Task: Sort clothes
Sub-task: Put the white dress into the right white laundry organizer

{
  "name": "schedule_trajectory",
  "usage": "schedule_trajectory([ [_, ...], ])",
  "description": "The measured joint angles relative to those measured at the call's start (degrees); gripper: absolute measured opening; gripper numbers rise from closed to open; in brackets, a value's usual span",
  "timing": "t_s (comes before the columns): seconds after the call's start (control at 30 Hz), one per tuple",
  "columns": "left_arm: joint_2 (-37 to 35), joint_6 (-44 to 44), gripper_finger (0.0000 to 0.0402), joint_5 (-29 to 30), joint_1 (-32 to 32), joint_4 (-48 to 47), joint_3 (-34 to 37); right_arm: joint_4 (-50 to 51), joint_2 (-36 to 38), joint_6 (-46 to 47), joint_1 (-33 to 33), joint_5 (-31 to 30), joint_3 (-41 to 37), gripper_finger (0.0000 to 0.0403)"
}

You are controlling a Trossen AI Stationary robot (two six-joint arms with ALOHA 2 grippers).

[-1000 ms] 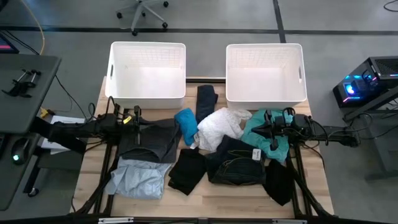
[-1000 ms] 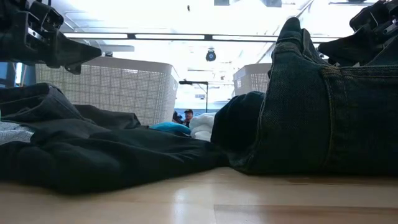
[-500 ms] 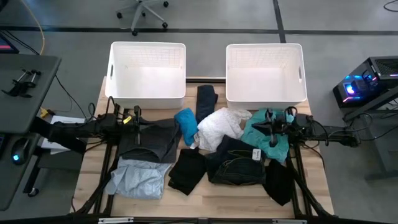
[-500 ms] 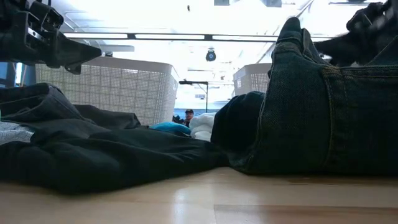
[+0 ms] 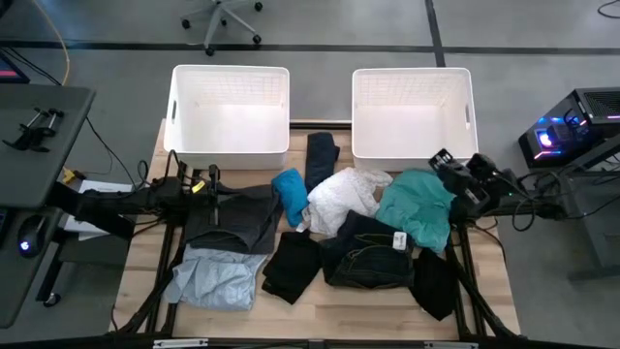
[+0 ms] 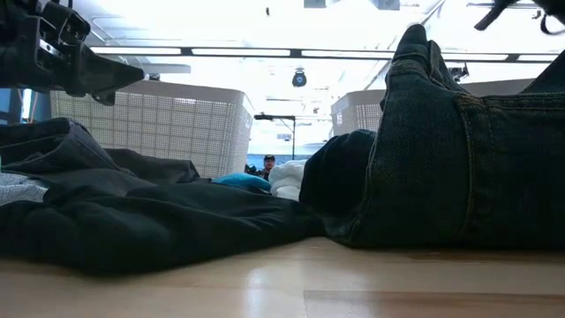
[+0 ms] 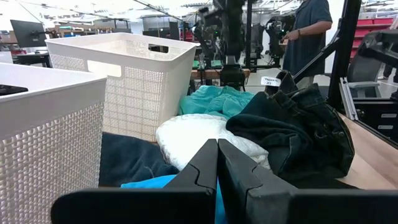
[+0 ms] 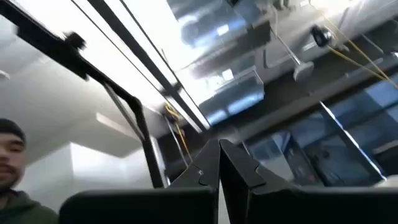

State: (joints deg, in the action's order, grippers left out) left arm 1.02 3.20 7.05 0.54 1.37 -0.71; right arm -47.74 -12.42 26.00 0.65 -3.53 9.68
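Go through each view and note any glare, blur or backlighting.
High view: even light, sharp. Low view: bright ceiling backlights the dark jeans. Left wrist view: clear, white basket well lit. Right wrist view: smeared with motion blur, ceiling glare.

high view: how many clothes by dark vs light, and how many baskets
dark clothes: 5
light or bright clothes: 4
baskets: 2
total: 11
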Motion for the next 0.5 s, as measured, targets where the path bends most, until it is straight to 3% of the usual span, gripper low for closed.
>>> schedule_trajectory([
  [0.13, 0.0, 0.0, 0.0001, 0.0, 0.02, 0.0, 0.0, 5.72, -10.5, 1.12, 0.28, -0.51, 10.38, 0.0],
  [0.27, 0.0, 0.0, 0.0001, 0.0, 0.01, 0.0, 0.0, 16.94, -19.37, 0.51, 0.26, 3.49, 23.66, 0.0],
  [0.5, 0.0, 0.0, 0.0001, 0.0, 0.0, 0.0, 0.0, 60.51, -32.28, -2.68, 0.27, 13.35, 51.14, 0.0],
])
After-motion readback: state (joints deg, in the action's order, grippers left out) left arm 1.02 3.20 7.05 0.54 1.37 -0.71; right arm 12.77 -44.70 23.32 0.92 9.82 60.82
